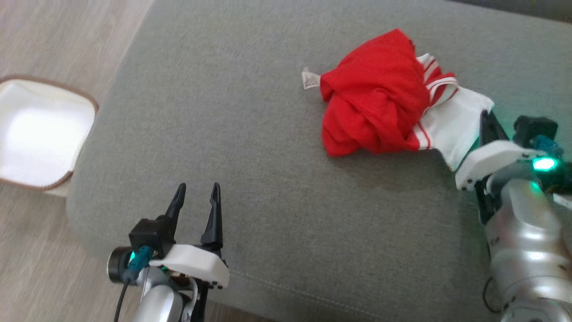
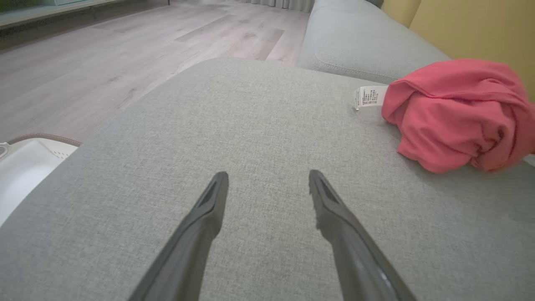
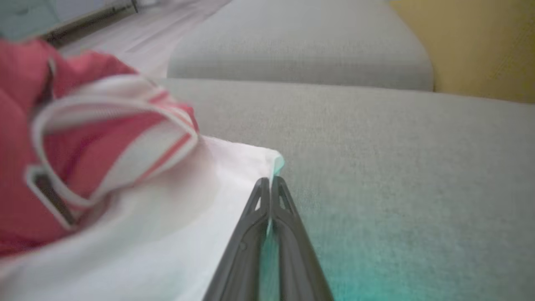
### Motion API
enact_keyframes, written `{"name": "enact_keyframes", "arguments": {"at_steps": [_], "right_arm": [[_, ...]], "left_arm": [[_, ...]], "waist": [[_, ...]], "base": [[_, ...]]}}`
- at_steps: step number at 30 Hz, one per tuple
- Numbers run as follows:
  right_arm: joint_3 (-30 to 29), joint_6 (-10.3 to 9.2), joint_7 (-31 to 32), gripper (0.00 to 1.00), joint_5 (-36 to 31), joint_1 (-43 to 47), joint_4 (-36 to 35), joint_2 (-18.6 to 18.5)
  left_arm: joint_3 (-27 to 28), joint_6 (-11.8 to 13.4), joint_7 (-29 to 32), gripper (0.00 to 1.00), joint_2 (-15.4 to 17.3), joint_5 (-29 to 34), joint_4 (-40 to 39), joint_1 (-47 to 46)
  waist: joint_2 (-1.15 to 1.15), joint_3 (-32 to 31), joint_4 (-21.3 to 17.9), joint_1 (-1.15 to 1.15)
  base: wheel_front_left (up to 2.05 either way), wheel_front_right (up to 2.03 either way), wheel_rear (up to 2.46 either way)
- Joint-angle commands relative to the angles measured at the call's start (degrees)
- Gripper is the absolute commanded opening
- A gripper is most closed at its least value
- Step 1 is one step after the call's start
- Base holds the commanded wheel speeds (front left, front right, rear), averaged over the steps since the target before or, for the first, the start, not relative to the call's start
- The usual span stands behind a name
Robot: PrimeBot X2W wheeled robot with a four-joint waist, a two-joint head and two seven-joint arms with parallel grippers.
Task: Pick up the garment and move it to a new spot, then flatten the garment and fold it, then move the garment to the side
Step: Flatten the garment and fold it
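Garment crumpled on grey sofa cushion; wood floor.

Blurred garment, cut by left edge; basket cropped

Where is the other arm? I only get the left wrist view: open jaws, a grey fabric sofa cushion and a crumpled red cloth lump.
Observer: On the far side of that lump. The right arm's jaws are shut on the crumpled red cloth garment.
Operator: Which bit are they holding?
Observer: A plain white cloth panel on the garment's right side, pinched at its corner.
Operator: Is there more white?
Observer: Yes, a white band with red stripes loops just beside that panel.
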Motion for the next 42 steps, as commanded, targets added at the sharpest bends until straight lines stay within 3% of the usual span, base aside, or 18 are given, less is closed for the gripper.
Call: {"name": "enact_keyframes", "arguments": {"at_steps": [1,11,15,23,32,37,42], "right_arm": [[2.73,0.19,-0.77,0.0,1.83,-3.91,-2.28,0.73],[17.93,0.19,-0.84,0.0,19.66,-8.27,-23.96,0.55],[22.36,0.19,-0.84,0.0,22.96,-10.55,-27.97,-0.48],[27.92,0.19,-0.85,0.0,25.61,-16.43,-29.1,-0.78],[32.72,0.19,-0.85,0.0,23.31,-23.17,-23.71,0.04],[30.26,0.19,-0.85,0.0,22.41,-27.89,-23.84,0.56],[25.72,0.19,-0.85,0.0,21.95,-27.57,-23.72,0.72]], "left_arm": [[1.8,-0.39,-0.71,1.0,0.19,0.2,-1.23,-0.68],[2.73,-1.65,-0.71,1.0,0.19,-0.01,0.17,3.23],[2.48,-1.78,-0.71,1.0,0.19,-0.36,0.65,4.4],[0.96,-2.17,-0.71,1.0,0.19,-0.71,1.07,5.18],[-1.23,-2.41,-0.71,1.0,0.19,-1.03,2.28,5.18],[-1.91,-2.1,-0.71,1.0,0.19,-1.44,2.93,5.59],[-1.3,-1.69,-0.71,1.0,0.19,-1.39,2.99,6.94]], "waist": [[0.0,-1.99,-1.58,0.0],[0.0,-11.26,-8.03,0.0],[0.0,-13.64,-8.93,0.0],[0.0,-14.8,-6.5,0.0],[0.0,-14.81,1.08,0.0],[0.0,-15.2,4.95,0.0],[0.0,-16.29,4.82,0.0]], "base": [[0.0,0.0,0.0],[0.0,0.0,0.0],[0.0,0.0,0.0],[0.0,0.0,0.0],[0.0,0.0,0.0],[0.0,0.0,0.0],[0.0,0.0,0.0]]}}
